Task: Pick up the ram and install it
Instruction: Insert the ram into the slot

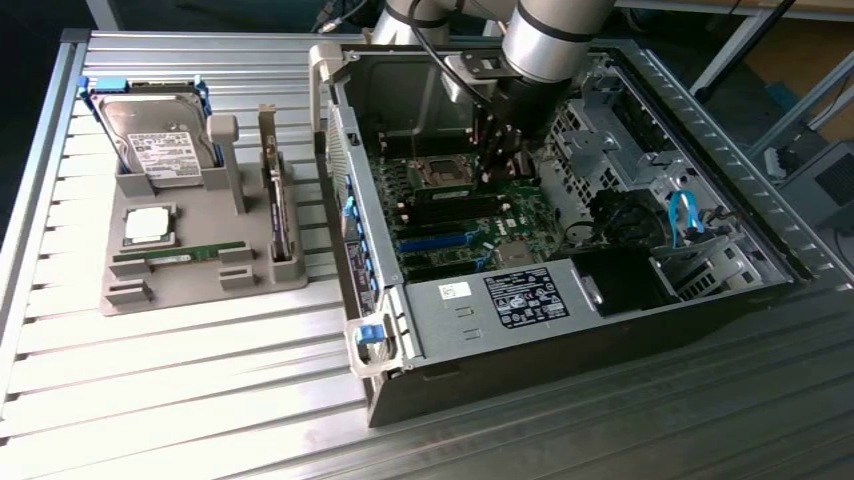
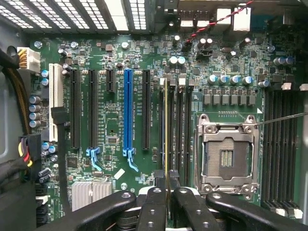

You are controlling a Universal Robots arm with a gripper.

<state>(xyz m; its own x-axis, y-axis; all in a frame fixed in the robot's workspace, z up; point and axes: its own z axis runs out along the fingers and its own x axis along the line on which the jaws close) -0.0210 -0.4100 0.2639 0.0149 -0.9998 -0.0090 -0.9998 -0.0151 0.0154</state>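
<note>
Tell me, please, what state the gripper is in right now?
The gripper is closed, holding the ram edge-on over the motherboard.

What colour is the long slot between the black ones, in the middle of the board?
The slot is blue; the wrist view shows it best.

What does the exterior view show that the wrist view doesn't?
Exterior view adds: the grey parts tray holding a hard drive and a processor, beside the open computer case. Wrist view adds: the ram, edge-on, pinched in the shut jaws over the memory slots. Shared: the green motherboard and its empty CPU socket.
</note>
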